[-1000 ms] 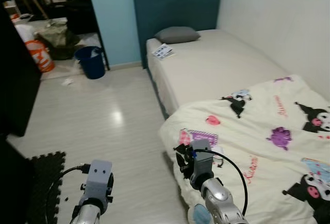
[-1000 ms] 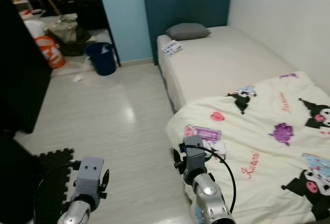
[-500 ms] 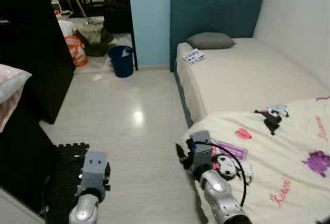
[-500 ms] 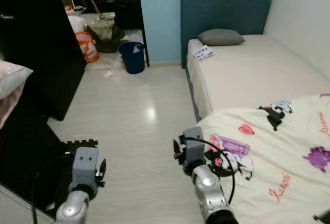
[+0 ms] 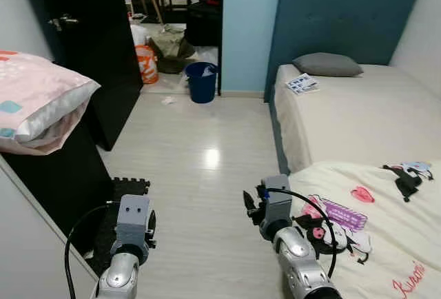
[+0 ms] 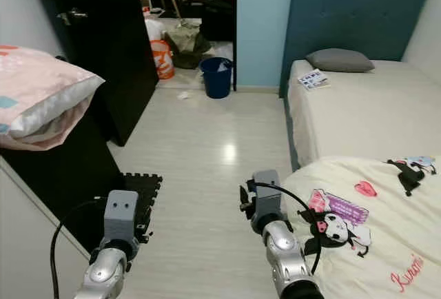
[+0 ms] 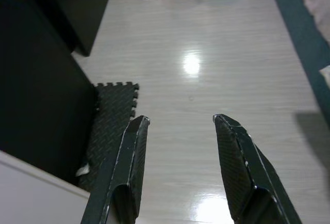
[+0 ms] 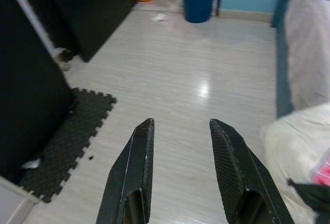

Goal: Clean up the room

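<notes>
Camera has swung left since a second ago, so I now see the pillow (image 5: 43,102) on the dark cabinet (image 5: 65,175) and the open door (image 5: 103,44). Nothing gathered yet. Left gripper (image 7: 180,167) and right gripper (image 8: 180,167) hang released, empty. Scrap (image 5: 167,100) lies beside the bin (image 5: 202,81); bare floor (image 5: 200,168) lies between, foam mat (image 5: 124,196) near my left.

The pale wood floor (image 5: 200,154) carries a blue bin (image 5: 202,82), a scrap of paper (image 5: 167,100) and a black foam mat (image 5: 124,199). The bed (image 5: 344,116) holds a grey pillow (image 5: 327,65), a booklet (image 5: 302,84) and a cartoon-print blanket (image 5: 386,223).
</notes>
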`<state>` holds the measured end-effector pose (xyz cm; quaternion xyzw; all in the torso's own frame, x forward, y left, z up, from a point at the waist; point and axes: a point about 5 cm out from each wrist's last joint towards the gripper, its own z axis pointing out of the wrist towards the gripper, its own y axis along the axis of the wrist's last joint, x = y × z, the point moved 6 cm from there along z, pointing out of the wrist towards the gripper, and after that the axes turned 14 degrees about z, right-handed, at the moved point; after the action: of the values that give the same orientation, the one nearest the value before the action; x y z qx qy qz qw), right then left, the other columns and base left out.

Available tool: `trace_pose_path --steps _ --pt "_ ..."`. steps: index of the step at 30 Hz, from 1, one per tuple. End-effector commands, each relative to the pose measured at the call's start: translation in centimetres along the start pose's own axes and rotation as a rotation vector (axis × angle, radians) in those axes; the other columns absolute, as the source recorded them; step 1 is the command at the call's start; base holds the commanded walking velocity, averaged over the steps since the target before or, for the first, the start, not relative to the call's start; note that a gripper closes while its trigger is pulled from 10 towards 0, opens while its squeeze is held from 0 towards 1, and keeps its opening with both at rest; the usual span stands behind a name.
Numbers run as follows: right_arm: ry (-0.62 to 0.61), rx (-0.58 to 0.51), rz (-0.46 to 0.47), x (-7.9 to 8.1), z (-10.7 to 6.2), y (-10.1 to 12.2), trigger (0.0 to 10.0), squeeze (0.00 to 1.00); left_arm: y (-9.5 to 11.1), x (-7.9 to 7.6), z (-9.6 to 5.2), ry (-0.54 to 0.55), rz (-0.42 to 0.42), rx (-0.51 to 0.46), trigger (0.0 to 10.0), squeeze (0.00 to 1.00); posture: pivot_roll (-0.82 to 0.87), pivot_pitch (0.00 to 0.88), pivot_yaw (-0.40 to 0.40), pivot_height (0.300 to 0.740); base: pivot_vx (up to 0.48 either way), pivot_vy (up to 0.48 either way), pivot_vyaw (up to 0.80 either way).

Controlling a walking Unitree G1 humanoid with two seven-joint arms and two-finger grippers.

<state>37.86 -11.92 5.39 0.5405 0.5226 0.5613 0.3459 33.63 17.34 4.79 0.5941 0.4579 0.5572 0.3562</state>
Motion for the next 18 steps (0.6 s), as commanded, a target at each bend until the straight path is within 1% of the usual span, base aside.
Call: trace_pose_path --steps 1,18 --pt "-0.021 0.012 0.009 -0.37 -0.20 -0.59 10.0 0.00 0.08 -0.02 0.03 -0.003 -0.018 -0.002 10.0 0.00 -0.01 0.101 0.001 0.740 0.247 0.000 0.00" --pt "-0.046 0.007 0.019 -0.85 -0.45 -0.70 10.0 0.00 0.09 -0.14 -0.20 -0.014 -0.035 -0.004 10.0 0.00 -0.01 0.107 0.008 0.740 0.315 0.000 0.00"
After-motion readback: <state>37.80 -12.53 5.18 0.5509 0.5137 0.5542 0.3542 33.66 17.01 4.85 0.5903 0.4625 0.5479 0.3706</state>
